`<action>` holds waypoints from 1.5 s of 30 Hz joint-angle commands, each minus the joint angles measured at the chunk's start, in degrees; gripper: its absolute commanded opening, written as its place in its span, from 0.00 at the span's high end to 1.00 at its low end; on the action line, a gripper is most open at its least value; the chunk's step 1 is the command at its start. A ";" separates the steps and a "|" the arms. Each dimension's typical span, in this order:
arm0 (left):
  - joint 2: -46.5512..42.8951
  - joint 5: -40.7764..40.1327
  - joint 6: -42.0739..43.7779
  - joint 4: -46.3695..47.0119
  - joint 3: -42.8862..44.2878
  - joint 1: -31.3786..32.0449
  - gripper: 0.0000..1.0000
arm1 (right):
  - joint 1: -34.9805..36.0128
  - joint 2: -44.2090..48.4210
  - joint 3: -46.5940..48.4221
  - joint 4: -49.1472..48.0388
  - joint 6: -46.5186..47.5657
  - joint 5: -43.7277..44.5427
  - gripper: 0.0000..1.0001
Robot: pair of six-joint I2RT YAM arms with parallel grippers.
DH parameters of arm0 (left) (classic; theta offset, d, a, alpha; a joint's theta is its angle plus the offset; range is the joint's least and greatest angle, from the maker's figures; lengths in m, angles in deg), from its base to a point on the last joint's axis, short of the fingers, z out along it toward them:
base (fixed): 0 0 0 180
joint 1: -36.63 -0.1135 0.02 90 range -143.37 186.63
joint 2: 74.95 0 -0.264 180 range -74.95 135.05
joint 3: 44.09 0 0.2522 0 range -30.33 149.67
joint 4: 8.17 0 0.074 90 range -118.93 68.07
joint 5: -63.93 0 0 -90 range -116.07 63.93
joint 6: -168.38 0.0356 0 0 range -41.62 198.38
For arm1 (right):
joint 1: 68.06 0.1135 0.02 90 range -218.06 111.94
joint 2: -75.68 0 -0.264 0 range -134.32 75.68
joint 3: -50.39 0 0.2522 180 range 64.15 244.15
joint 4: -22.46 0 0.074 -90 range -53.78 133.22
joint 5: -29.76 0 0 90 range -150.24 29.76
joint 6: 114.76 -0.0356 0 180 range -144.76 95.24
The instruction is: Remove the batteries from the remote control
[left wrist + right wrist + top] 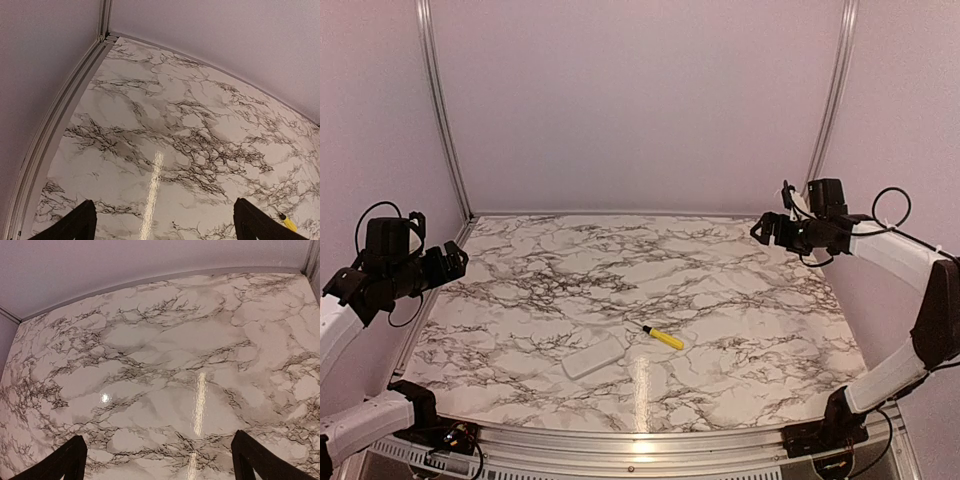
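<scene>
Two grippers raised, empty, fingers spread apart: left gripper point(162, 205), right gripper point(160, 440). Flat white rectangular plastic remote control point(592, 356) lies well below left gripper, toward right one; yellow-handled screwdriver point(663, 338) just beside it. Batteries unseen. Unloading apparently unstarted; next move needs descent to remote.

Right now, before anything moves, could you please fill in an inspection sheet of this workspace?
Surface: marble-pattern table, with a glare streak near the front.
Job's things: white remote control lies flat near the front edge; batteries not seen.
Clutter: yellow screwdriver beside the remote control, not touching it.
Grippers: left fingers and right fingers open, raised, holding nothing.
Cables: black cables loop at both wrists.
Surroundings: plain walls, metal frame posts.
</scene>
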 commanded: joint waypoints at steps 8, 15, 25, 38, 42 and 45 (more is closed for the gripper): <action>-1.04 -0.14 0.65 2.49 -2.26 2.72 0.01 | 4.37 3.90 2.40 2.06 -2.14 -1.64 0.01; -0.49 4.96 3.11 6.33 -4.27 5.92 0.01 | 8.73 7.38 2.98 1.82 -2.12 -1.78 0.01; 4.33 16.04 7.44 12.77 -6.92 13.67 0.01 | 20.60 8.06 6.73 6.34 0.70 3.43 0.01; 9.95 15.42 17.05 29.23 -13.24 31.25 0.01 | 33.43 6.33 6.93 10.07 2.37 6.52 0.01; 13.21 15.16 21.27 34.64 -15.22 36.99 0.01 | 35.44 4.93 7.72 11.03 2.25 8.03 0.01; 15.62 15.00 23.41 38.48 -16.69 40.00 0.01 | 37.03 4.44 9.26 11.22 1.45 9.54 0.01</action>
